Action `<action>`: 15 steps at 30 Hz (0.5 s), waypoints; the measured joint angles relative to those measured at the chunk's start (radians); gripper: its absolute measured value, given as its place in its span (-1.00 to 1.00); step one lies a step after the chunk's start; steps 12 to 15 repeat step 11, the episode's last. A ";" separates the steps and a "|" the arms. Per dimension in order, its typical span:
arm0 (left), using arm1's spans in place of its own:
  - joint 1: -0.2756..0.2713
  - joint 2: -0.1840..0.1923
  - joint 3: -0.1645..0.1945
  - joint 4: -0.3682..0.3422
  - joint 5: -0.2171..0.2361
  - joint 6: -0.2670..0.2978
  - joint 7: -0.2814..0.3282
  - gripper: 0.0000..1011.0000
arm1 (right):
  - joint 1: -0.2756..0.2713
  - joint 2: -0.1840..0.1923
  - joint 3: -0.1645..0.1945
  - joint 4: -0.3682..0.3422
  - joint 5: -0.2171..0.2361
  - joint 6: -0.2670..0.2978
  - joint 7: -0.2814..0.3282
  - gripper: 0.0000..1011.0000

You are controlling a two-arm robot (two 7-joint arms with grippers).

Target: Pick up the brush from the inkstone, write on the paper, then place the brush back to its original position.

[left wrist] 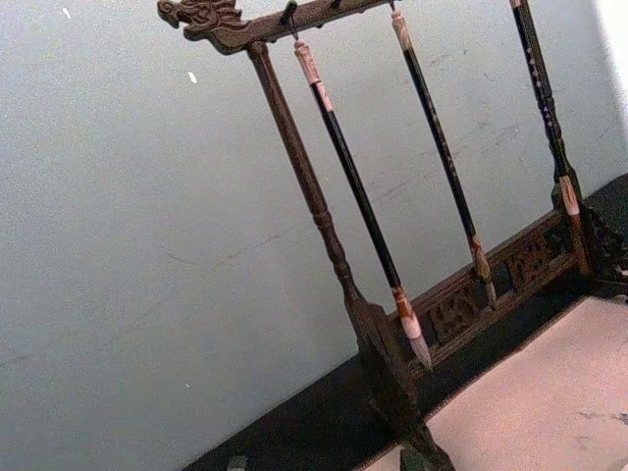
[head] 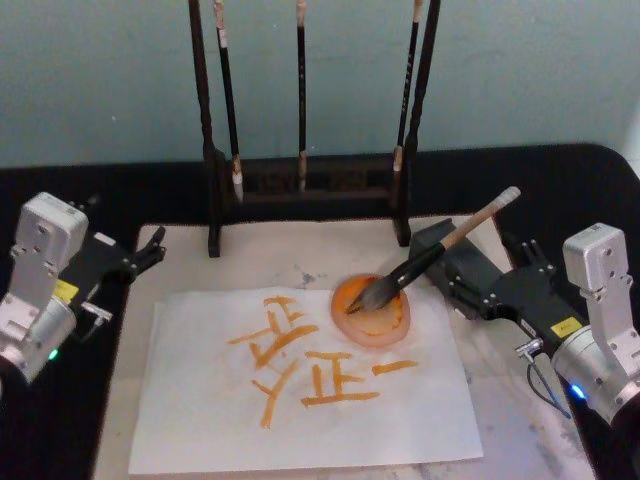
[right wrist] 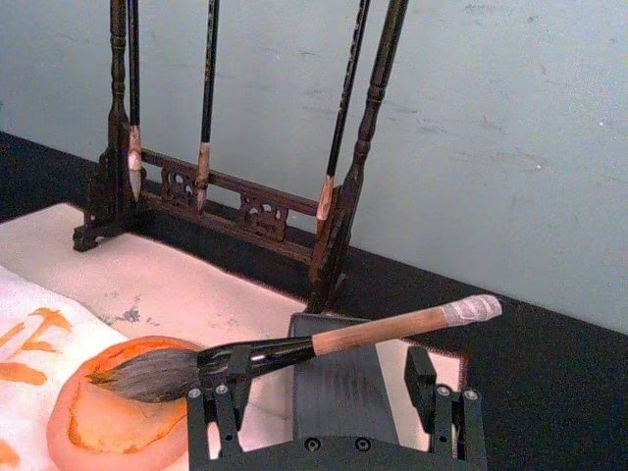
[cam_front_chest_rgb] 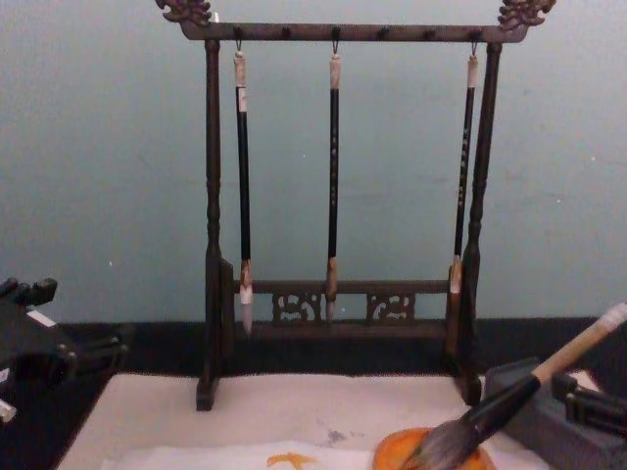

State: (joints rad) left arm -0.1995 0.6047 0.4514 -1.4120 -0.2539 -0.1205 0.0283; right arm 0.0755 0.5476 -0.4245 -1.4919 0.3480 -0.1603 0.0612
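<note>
The brush lies slanted, its grey bristles in a round orange dish and its pale handle propped on the dark inkstone block. My right gripper sits low just to the right of it, open. Its fingers stand wide on either side of the block, under the handle and not gripping it. The white paper carries several orange strokes. My left gripper rests at the table's left edge, open and empty, away from the paper.
A dark wooden brush stand with three thin hanging brushes crosses the back of the beige mat. The table edge is black cloth. A pale wall rises behind.
</note>
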 joint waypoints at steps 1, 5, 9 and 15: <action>0.000 0.000 0.000 0.000 0.000 0.000 0.000 1.00 | 0.000 0.000 0.000 0.000 0.000 0.000 0.000 0.98; 0.000 0.000 0.000 0.000 0.000 0.000 0.000 1.00 | 0.000 0.000 0.000 0.000 0.000 0.000 0.000 0.98; 0.000 0.000 0.000 0.000 0.000 0.000 0.000 1.00 | 0.000 0.000 0.000 0.000 0.000 0.000 0.000 0.98; 0.000 0.000 0.000 0.000 0.000 0.000 0.000 1.00 | 0.000 0.000 0.000 0.000 0.000 0.000 0.000 0.98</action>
